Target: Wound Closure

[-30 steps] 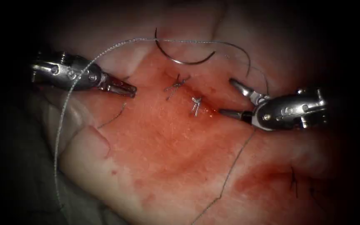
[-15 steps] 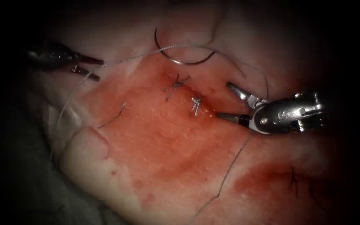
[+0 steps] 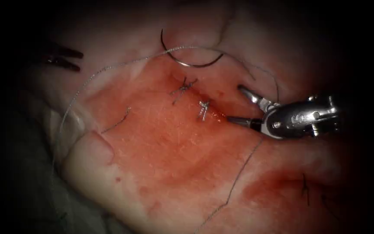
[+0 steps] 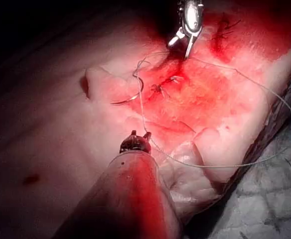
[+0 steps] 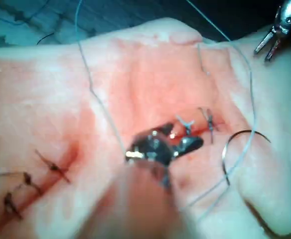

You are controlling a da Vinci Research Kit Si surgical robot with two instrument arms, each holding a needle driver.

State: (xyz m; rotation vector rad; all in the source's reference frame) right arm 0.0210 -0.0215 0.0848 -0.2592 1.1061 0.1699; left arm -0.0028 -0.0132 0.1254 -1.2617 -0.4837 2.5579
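The curved needle (image 3: 191, 65) lies free on the tissue (image 3: 165, 143) above the cut, held by neither tool; I also see the needle (image 4: 130, 98) from the left wrist. Its thread (image 3: 109, 67) arcs left from it and falls off the tissue's left edge. Two knots (image 3: 183, 86) (image 3: 203, 108) sit on the cut. My right tool (image 3: 234, 103) stands open just right of the lower knot, holding nothing. My left tool (image 3: 80, 61) is far to the upper left, open and empty; the left tool (image 4: 140, 134) has thread passing beside it.
A short cut end of thread (image 3: 117, 122) lies left of the cut. Another strand (image 3: 239, 173) runs down from under the right tool. Older dark stitches (image 3: 306, 188) sit at the lower right. Red fluid covers the middle of the tissue.
My left tool has drawn back from beside the cut to the far upper left and opened its jaws. The thread loop has dropped and slackened. The right tool has barely moved.
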